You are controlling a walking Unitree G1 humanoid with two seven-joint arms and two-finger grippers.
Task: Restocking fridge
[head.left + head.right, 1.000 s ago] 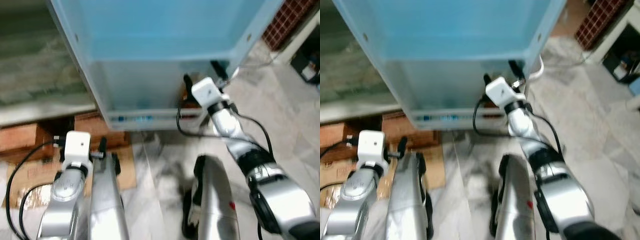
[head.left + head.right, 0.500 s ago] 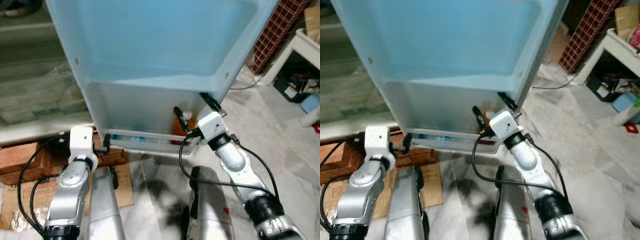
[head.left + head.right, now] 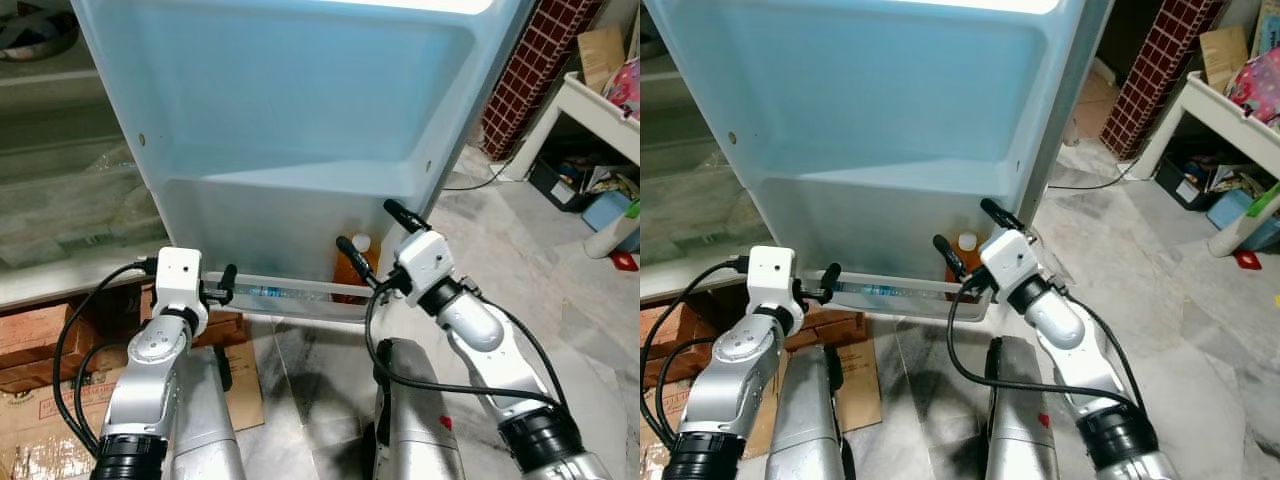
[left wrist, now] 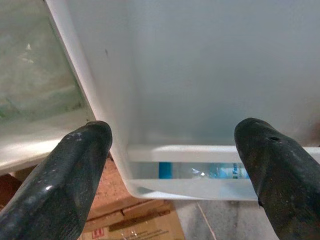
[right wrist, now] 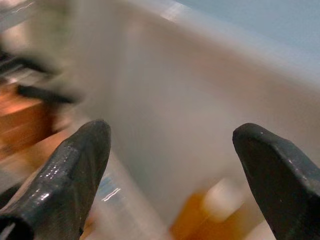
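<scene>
1. Pale blue moulded plastic lines the open fridge door (image 3: 300,110), filling the upper frame.
2. Its clear bottom shelf (image 3: 290,298), mid-frame, keeps an orange bottle (image 3: 352,272) upright.
3. Left gripper (image 3: 222,290) and right gripper (image 3: 372,232) both gape wide, empty, likely poised near that shelf.

Left arm: my silver forearm rises from low on my left, elbow bent, white wrist block on top.
Left gripper (image 3: 222,285): my two black fingers (image 4: 75,180) point forward and stand wide apart, with nothing between them.
Right arm: I reach forward and up from my lower right, a black cable looping under the wrist.
Right gripper (image 3: 372,240): my fingers (image 5: 70,175) are spread wide, one higher than the other, gripping nothing.
</scene>
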